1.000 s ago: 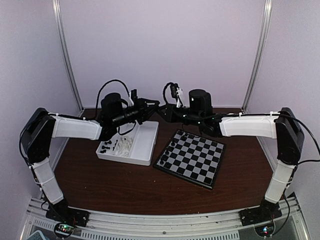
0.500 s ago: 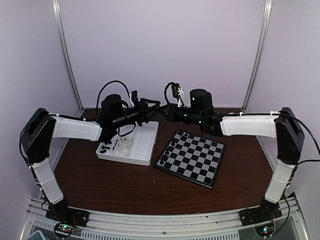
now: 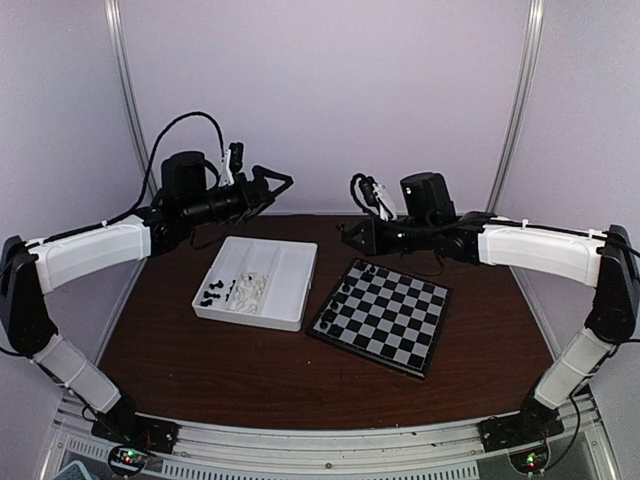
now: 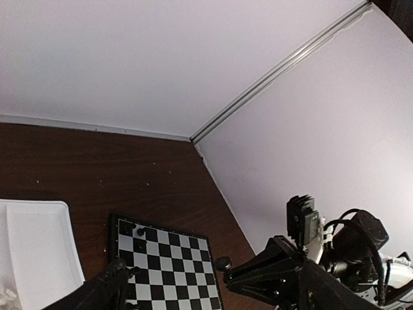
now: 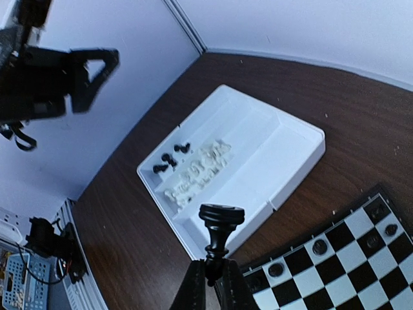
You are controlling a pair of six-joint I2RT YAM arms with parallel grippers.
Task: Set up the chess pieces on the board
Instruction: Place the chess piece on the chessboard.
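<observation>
My right gripper (image 5: 211,274) is shut on the thin end of a black chess piece (image 5: 219,226), the piece's wide base pointing away from the fingers. In the top view this gripper (image 3: 352,236) hangs over the table just beyond the board's (image 3: 385,315) far left corner. A few black pieces (image 3: 364,271) stand along that corner and the left edge. My left gripper (image 3: 278,184) is raised high beyond the white tray (image 3: 290,275), open and empty. Both of its fingers (image 4: 106,287) show low in the left wrist view, one on each side of the board (image 4: 169,258).
The tray's left compartments hold a heap of white pieces (image 3: 250,289) and a few black ones (image 3: 210,296); its wide right compartment (image 5: 258,148) is bare. Purple walls close the back and sides of the brown table (image 3: 250,370).
The two grippers met tip to tip above the tray's far edge. The left one has opened and swung up and left; the right one has drawn back right with the black piece.
</observation>
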